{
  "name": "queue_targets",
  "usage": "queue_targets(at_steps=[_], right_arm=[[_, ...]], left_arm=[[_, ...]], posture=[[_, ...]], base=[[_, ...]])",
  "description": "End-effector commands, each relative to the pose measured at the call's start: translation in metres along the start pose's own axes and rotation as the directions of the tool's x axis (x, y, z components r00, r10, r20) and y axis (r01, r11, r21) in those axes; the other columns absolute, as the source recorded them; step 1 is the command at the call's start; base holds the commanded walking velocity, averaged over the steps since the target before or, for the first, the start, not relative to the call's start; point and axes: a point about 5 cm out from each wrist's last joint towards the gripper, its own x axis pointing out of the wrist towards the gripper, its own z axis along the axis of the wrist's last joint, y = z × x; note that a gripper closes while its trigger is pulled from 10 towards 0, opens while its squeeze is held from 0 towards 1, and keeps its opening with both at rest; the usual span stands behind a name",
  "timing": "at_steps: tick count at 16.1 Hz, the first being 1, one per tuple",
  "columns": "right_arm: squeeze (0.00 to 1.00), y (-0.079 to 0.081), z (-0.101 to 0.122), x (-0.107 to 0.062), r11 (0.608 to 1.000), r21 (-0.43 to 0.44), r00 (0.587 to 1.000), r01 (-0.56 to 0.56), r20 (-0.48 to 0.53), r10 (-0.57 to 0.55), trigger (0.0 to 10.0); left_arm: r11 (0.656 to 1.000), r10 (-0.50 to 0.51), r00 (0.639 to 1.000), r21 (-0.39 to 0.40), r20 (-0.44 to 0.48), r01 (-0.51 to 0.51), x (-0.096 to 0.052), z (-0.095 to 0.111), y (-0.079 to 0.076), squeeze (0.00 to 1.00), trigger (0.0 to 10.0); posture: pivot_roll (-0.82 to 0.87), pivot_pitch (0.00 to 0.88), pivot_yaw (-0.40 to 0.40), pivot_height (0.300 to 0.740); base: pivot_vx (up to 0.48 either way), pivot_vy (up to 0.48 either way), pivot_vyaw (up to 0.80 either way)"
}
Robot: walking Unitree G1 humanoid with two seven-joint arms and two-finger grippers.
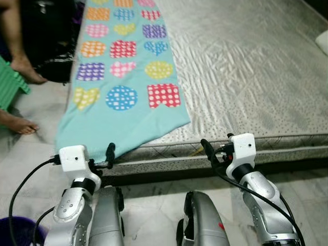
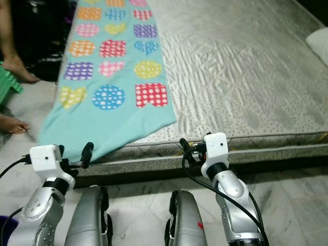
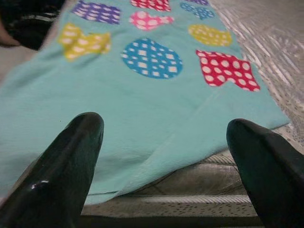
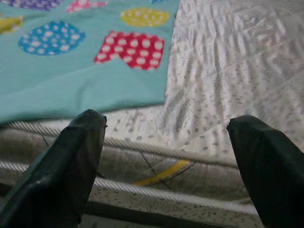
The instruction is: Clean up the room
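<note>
Both the left gripper and right gripper gape wide and empty; the soft, light turquoise blanket just ahead of the left one looks best pinched at its hanging edge.

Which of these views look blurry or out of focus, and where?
Left wrist view: the blanket is soft, more so towards its far patterned end; the pincer fingers are fairly sharp. Right wrist view: mattress weave slightly soft. Both eye views: fairly sharp, evenly lit.

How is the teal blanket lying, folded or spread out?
Spread out: the teal blanket lies flat along the mattress, its near end overhanging the edge.
</note>
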Motion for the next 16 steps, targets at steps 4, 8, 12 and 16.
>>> queue_targets(at_steps=[4,8,12,16], right_arm=[[0.0,0.0,-0.002,0.001,1.0,0.007,1.0,-0.006,-0.019,0.006,10.0],[0.0,0.001,0.004,0.006,1.0,0.011,1.0,-0.015,0.004,0.015,10.0],[0.0,0.005,0.009,0.008,0.999,-0.034,0.998,-0.042,0.037,0.043,10.0],[0.0,0.004,0.009,0.013,1.0,0.007,0.999,-0.029,0.042,0.028,10.0]], left_arm=[[1.0,-0.014,1.0,0.0,0.0,0.014,-0.002,0.001,-0.003,0.0,10.0],[1.0,0.004,0.999,-0.003,0.041,-0.004,-0.001,0.009,-0.003,0.0,10.0],[1.0,0.0,0.998,-0.01,0.055,0.001,-0.003,0.011,-0.004,0.0,10.0],[1.0,-0.018,0.998,-0.015,0.064,0.019,-0.001,0.013,-0.006,0.0,10.0]], posture=[[-0.03,0.245,-0.061,0.516],[-0.03,0.246,-0.066,0.516],[-0.02,0.24,-0.063,0.516],[-0.02,0.23,-0.063,0.516]], base=[[0.0,0.0,0.0],[0.0,0.0,0.0],[0.0,0.0,0.4],[0.128,0.0,0.35]])
